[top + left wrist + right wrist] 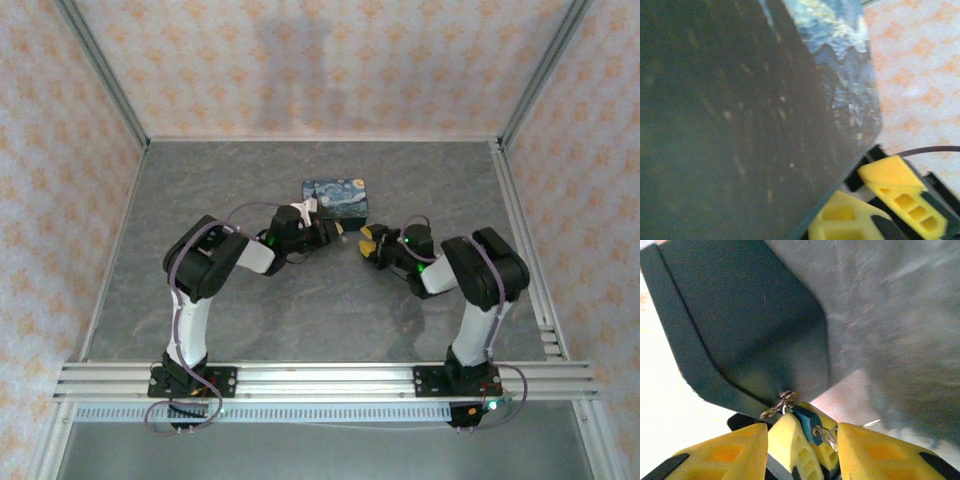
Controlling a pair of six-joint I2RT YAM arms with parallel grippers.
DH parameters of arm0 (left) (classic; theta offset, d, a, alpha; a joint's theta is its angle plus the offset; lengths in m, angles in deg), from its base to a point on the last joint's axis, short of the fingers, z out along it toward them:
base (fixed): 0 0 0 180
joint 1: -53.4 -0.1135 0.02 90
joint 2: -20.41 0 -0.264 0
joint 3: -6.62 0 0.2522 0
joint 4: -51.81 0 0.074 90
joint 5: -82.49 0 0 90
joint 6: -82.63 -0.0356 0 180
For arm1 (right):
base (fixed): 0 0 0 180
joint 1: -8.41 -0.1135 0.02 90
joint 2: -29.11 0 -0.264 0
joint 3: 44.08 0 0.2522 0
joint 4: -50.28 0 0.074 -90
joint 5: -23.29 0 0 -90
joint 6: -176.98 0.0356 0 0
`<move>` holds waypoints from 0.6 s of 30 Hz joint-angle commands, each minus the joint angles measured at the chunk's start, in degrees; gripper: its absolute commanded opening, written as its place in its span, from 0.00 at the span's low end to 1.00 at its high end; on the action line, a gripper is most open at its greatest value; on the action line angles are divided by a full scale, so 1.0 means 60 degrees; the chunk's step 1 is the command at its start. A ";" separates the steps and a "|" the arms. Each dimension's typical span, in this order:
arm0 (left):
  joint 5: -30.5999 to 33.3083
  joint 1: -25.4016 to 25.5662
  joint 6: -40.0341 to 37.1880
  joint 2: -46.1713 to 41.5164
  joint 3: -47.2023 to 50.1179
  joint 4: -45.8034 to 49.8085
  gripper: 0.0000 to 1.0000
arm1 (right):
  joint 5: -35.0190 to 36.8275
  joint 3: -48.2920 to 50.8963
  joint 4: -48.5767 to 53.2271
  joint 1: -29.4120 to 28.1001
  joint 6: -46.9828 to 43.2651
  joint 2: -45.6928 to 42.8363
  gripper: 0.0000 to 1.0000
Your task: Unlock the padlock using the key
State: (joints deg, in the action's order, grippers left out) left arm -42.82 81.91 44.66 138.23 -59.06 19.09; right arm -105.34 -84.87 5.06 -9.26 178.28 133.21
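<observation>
Sticking out at the left gripper's fingertips in the right wrist view: the key (781, 403), a tiny pale silvery metal piece, one of a small cluster of silvery bits.
- Attached items: a small dark-blue piece (806, 421) just left of the key, and a thin wire ring (826, 434) beside it. What the blue piece is cannot be told.
- Right gripper (803, 435): two yellow fingers stand apart at the bottom of its own view, with the left gripper's yellow fingers and the blue piece beyond them. Whether the fingers clamp anything cannot be told. From above, the right gripper (370, 245) sits just off the tin's near right corner.
- Left gripper (340, 230): reaches to the tin's near edge, close to the right gripper. It is nearly closed.
- Tin (335, 198): dark blue with a starry print, lying on the grey desk (300, 310) near its middle. In the left wrist view the tin (740, 125) looms blurred and very close, with yellow fingers (895, 185) past its lower right corner. Which gripper owns them is unclear.
- Surroundings: pale walls (300, 60) with an orange pattern enclose the desk.
</observation>
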 commanded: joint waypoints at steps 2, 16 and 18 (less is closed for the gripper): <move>0.0418 0.0023 -0.1087 -0.0640 -0.0072 0.2093 0.30 | 0.0136 -0.0613 0.5912 0.0056 -0.4302 -0.1853 0.41; 0.1341 0.0037 -0.1538 -0.3320 0.1261 0.3489 0.53 | 0.3705 -0.3482 1.1769 -0.1768 -1.0813 -0.3721 0.47; 0.1832 0.0011 -0.1711 -0.3985 0.1400 0.4305 0.55 | 0.4630 -0.3801 1.1869 -0.2361 -1.1168 -0.3472 0.47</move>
State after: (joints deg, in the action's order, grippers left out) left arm -36.72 81.91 37.39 118.98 -51.69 37.84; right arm -86.81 -104.89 71.03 -19.97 119.27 110.94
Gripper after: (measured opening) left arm 0.545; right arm 0.471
